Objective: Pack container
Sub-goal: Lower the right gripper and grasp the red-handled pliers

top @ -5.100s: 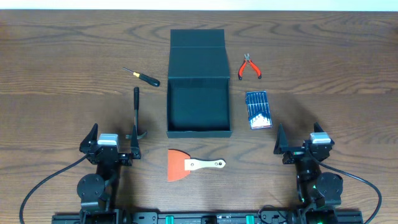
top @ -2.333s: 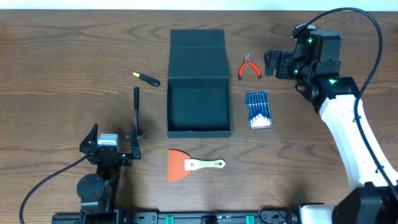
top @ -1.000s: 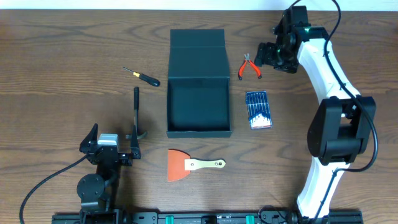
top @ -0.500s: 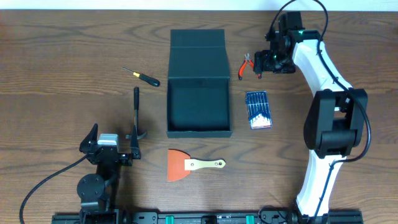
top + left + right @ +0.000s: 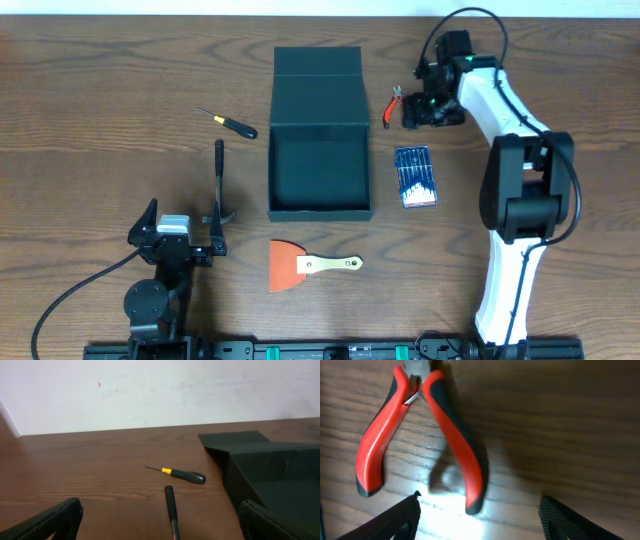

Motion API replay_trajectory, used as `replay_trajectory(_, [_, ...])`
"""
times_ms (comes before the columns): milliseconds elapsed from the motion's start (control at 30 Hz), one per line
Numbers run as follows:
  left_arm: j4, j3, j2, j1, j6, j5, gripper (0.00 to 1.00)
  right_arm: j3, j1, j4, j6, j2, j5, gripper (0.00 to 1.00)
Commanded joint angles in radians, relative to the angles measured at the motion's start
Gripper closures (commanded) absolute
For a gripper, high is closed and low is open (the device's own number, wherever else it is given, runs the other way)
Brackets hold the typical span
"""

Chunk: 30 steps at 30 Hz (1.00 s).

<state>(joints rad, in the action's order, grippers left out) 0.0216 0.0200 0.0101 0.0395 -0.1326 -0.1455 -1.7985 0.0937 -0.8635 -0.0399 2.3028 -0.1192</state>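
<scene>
The container (image 5: 320, 160) is a dark teal-black box standing open mid-table, its flap lid (image 5: 317, 75) laid back; its corner shows in the left wrist view (image 5: 270, 472). Red-handled pliers (image 5: 391, 108) lie on the wood just right of it. My right gripper (image 5: 420, 108) is low over the pliers' handle ends. In the right wrist view it (image 5: 480, 520) is open and empty, with the pliers (image 5: 455, 440) lying just ahead between its fingertips. My left gripper (image 5: 178, 240) rests at the front left, open and empty (image 5: 160, 525).
A black-handled hammer (image 5: 219, 180) and a yellow-collared screwdriver (image 5: 230, 123) lie left of the box; both show in the left wrist view, hammer (image 5: 171, 505) and screwdriver (image 5: 182, 475). An orange scraper (image 5: 298, 265) lies in front. A blue pack (image 5: 415, 176) lies at the right.
My right arm has left its front-right rest, reached toward the back of the table, then moved slightly left and down over the pliers. The left arm and all objects have not moved.
</scene>
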Motion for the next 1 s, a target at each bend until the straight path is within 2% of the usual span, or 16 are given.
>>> replay_trajectory(0, [0.036,-0.016,-0.005,0.005,-0.013,-0.006,0.02,-0.020,0.027,0.017,-0.022,0.016,0.021,0.25])
replay_trajectory(367, [0.036,-0.016,-0.005,0.005,-0.013,-0.006,0.02,-0.020,0.046,0.060,0.002,0.023,0.063,0.36])
replay_trajectory(533, [0.036,-0.016,-0.005,0.005,-0.013,-0.006,0.02,-0.020,0.045,0.051,0.002,0.034,0.063,0.51])
replay_trajectory(867, [0.036,-0.016,-0.005,0.005,-0.013,-0.006,0.01,-0.020,0.043,0.039,0.002,0.072,0.063,0.65])
replay_trajectory(967, [0.036,-0.016,-0.005,0.005,-0.013,-0.006,0.01,-0.020,0.043,0.044,0.002,0.072,0.063,0.79])
